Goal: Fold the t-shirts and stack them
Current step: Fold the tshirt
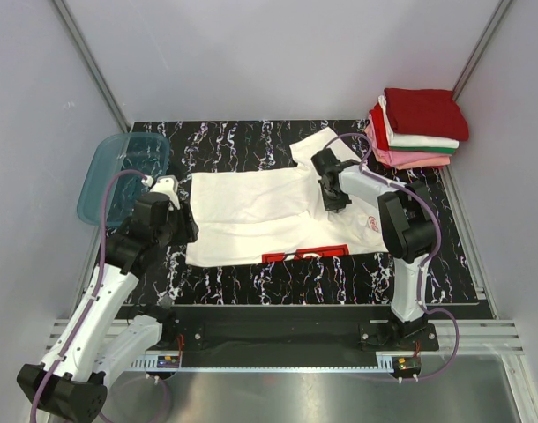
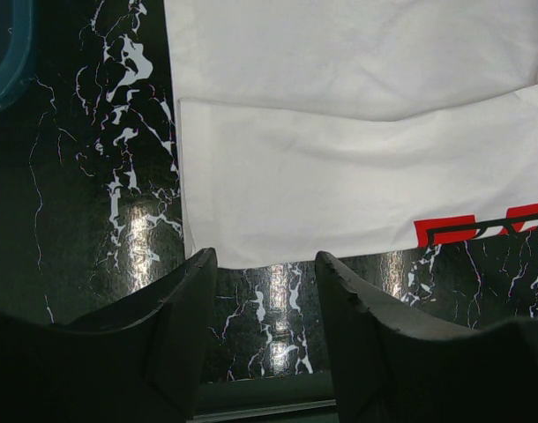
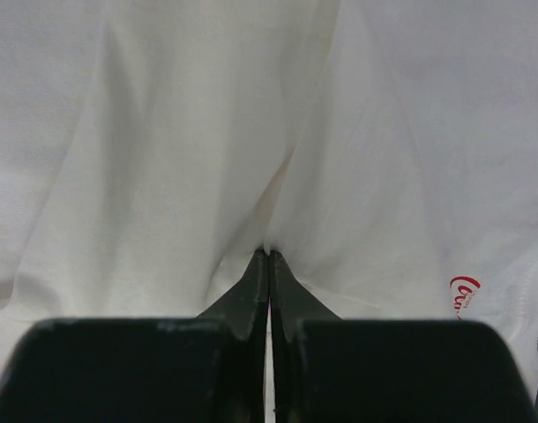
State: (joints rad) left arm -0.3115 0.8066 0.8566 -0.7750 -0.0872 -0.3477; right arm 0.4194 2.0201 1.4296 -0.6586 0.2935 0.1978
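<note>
One white t-shirt [image 1: 251, 216] lies mid-frame on the worktop [image 1: 278, 286]. Its long axis runs left to right, with the hem toward the left and the sleeve and small red logo toward the right. The folded stack [image 1: 419, 128] sits at upper right. Cloth this light and limp will sag and crease, so I judge corners and edges the best holds. The right pincer [image 3: 269, 256] is pressed together, pinching a ridge of the shirt. The left pincer [image 2: 265, 264] is spread, just beside the hem's lower corner.

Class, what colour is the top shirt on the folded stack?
The top shirt is dark red; top external view shows it best.
</note>
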